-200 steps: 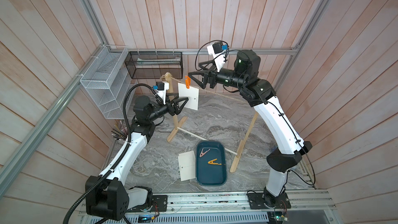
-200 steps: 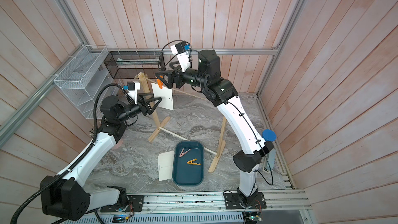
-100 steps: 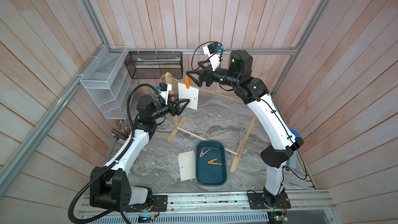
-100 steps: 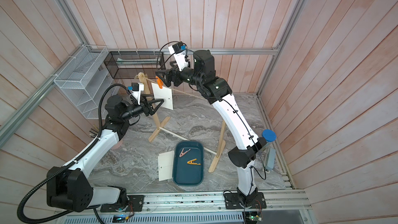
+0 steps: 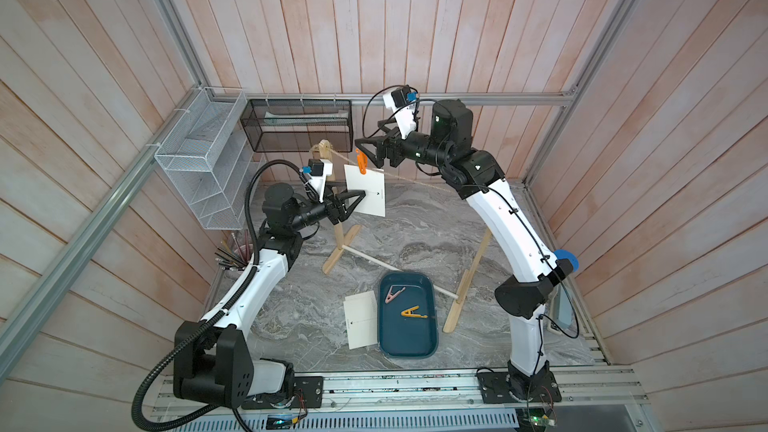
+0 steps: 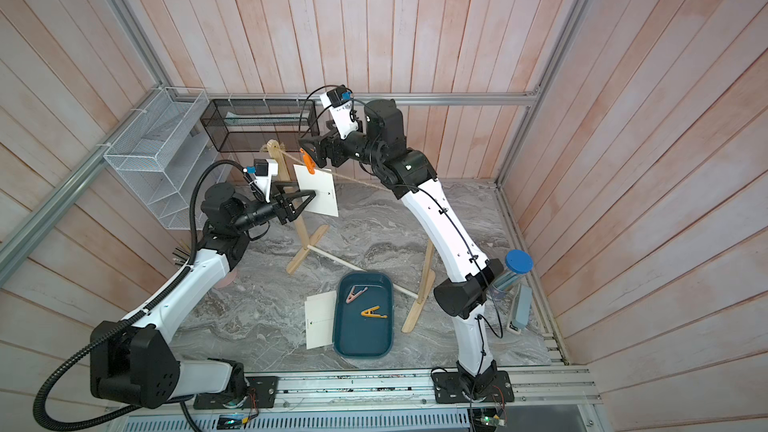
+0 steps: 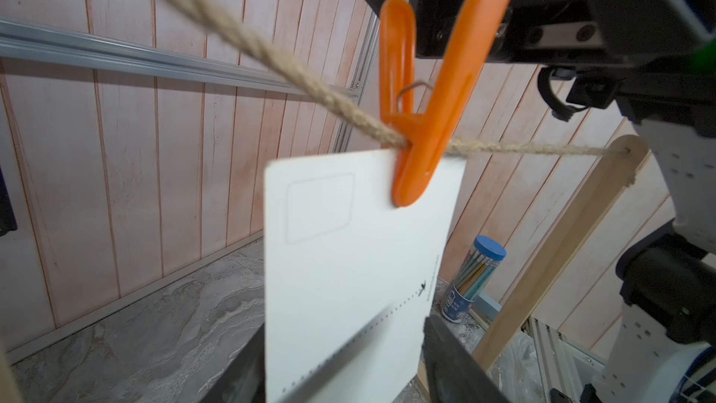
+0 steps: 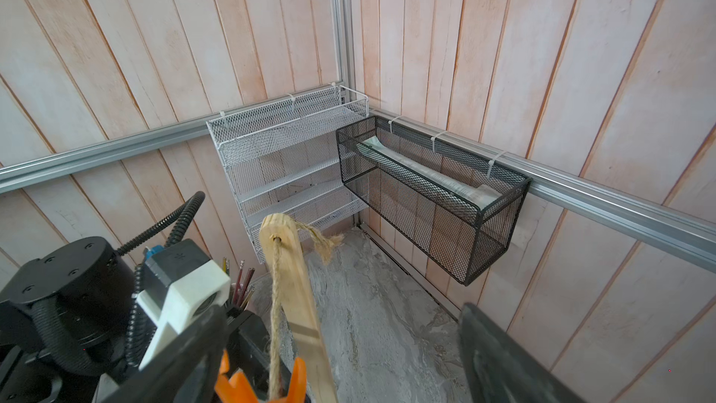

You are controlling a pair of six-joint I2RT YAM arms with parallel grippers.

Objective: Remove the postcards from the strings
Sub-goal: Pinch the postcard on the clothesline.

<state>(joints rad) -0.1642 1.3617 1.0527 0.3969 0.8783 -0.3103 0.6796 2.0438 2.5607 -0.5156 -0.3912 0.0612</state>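
**While one card hangs on, both claws gather at it**

As seen from the front rail, the left arm climbs from its base, leans back over the table, bends and levels out, with its forearm pointing right. The left claw (image 5: pixel 360 195) sits low at the near edge of the hanging card (image 5: pixel 372 182). Its jaws are half-spread, one on each face of the card; whether either touches the paper I cannot tell.

The hanging card dangles from the string (image 7: pixel 310 85), which runs from the left post (image 5: pixel 337 218) at the back to the right post (image 5: pixel 473 272) nearer the front. An orange peg (image 5: pixel 361 162) clamps the card's top edge to the string.

Further right, the right arm rises from its base, folds at a low elbow and sends a long white link up and back. It then reaches leftward, level, just above the string. The right claw (image 5: pixel 360 150) is spread wide, with the orange peg's handles between its jaws and unsqueezed.

Down on the table (image 5: pixel 415 226), a loose card (image 5: pixel 361 320) lies flat against the left side of a dark tray (image 5: pixel 409 340). A pink peg (image 5: pixel 393 295) and a yellow peg (image 5: pixel 413 312) lie in the tray.

Compared with a second ago, the left claw has crept slightly toward the card and its jaws have drawn in from a wider spread. The right arm has slid leftward along the string, so tips that were only just reaching the orange peg now straddle it, and its spread is unchanged. The card, peg and tray lie as they did.
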